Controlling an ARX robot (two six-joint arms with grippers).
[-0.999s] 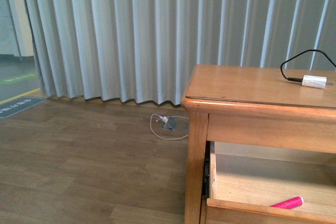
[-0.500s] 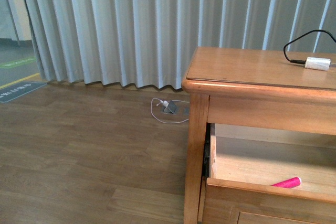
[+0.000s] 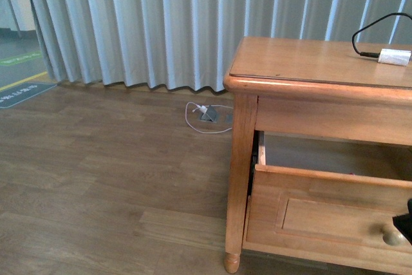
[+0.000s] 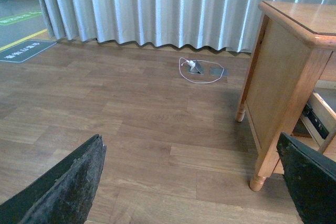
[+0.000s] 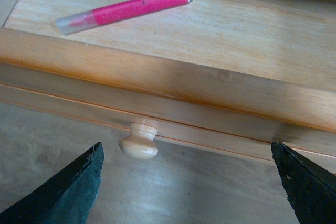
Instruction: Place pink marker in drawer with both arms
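The pink marker [image 5: 131, 9] lies flat on the pale floor of the open drawer [image 5: 220, 85], with its clear cap end toward the front rail. In the right wrist view my right gripper [image 5: 186, 184] hangs open in front of the drawer face, and the round knob [image 5: 139, 142] sits nearer one finger. Nothing is between its fingers [image 5: 58, 192]. The front view shows the drawer [image 3: 322, 214] pulled out, with its front hiding the marker. My left gripper [image 4: 189, 182] is open over bare floor beside the table leg [image 4: 265, 150].
A white adapter [image 3: 394, 56] with a black cable lies on the wooden table top [image 3: 302, 59]. A white cord and floor socket [image 3: 207, 115] sit by the grey curtain [image 3: 161, 24]. Wood floor stretches to the left of the table.
In the front view the table and drawer have moved up the picture. The drawer front and knob have come into view, the marker has gone behind the front, and a dark gripper part shows at the right edge.
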